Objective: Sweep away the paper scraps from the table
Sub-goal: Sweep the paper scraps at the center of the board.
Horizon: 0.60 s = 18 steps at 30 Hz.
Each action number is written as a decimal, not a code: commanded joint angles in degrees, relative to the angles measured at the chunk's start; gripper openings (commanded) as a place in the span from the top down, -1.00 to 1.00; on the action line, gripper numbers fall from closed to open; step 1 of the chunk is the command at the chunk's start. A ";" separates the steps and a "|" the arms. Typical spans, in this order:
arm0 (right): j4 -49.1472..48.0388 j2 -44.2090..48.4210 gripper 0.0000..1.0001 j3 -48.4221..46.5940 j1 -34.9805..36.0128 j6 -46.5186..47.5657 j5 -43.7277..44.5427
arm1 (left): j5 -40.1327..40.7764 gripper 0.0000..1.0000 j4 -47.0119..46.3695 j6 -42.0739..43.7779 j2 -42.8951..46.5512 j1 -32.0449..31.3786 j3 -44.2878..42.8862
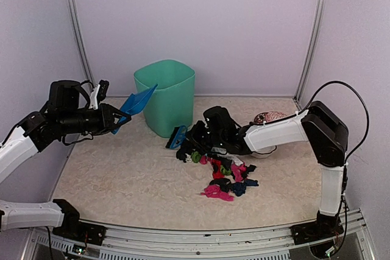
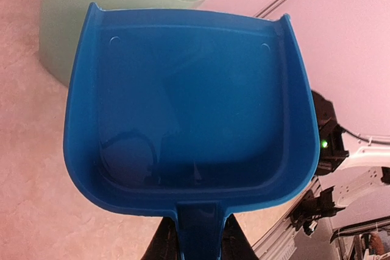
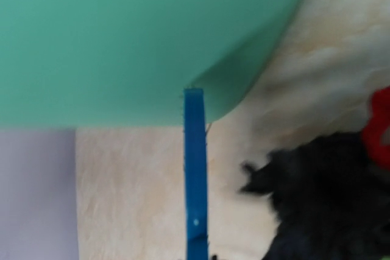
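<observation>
We see a deep blue dustpan (image 2: 189, 108) in the black left gripper (image 1: 119, 119) and a mint-green bin (image 1: 166, 95) just beyond. Beside the black right gripper (image 1: 189, 139) and its blue brush (image 3: 195, 181), paper scraps (image 1: 222, 172) show black, pink, red, green and dark blue on the beige, faintly marbled bench (image 1: 122, 181).

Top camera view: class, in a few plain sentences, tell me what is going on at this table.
Two robot arms are tidying up. The left gripper holds a blue dustpan by its handle, raised off the table beside the green bin; the pan is empty. The right gripper holds a blue brush low by the bin's base, at the edge of the paper scraps. The scraps lie in a loose pile, not yet swept up.
</observation>
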<state>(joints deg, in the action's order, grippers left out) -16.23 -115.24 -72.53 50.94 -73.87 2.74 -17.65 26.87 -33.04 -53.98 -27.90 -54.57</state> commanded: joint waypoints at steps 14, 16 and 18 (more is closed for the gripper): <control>7.25 7.44 1.00 12.44 -5.30 -6.11 -2.48 | 16.47 1.00 6.84 1.32 -0.22 -17.43 5.42; 8.07 9.86 1.00 14.69 -5.53 -5.58 -3.10 | 17.74 1.00 6.71 0.71 -0.48 -19.52 5.88; 8.21 12.42 1.00 17.31 -5.67 -5.08 -3.52 | 19.44 1.00 6.77 -0.17 -0.76 -21.27 6.34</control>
<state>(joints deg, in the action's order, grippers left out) -11.90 -107.50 -59.46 46.04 -79.79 0.73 -2.46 33.15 -32.60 -54.15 -46.28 -49.47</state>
